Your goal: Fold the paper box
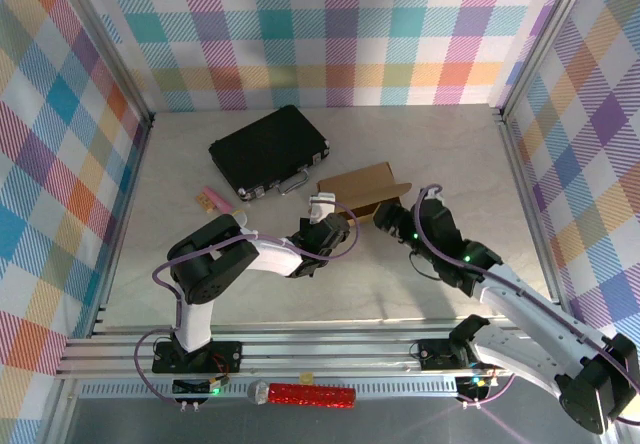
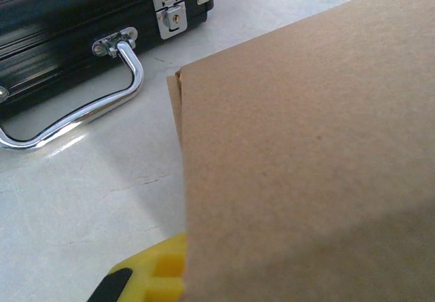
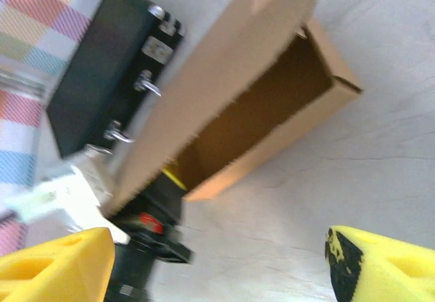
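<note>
Right wrist view: my right pincer (image 3: 219, 247) gapes clear of the paper box (image 3: 275, 154); my left pincer (image 3: 166, 183) seemingly clamps its lid (image 3: 224, 77) upright for folding.

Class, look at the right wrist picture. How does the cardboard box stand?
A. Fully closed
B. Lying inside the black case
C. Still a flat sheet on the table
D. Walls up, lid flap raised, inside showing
D: the cardboard box has its walls up and its lid flap raised, so the dark inside shows.
</note>
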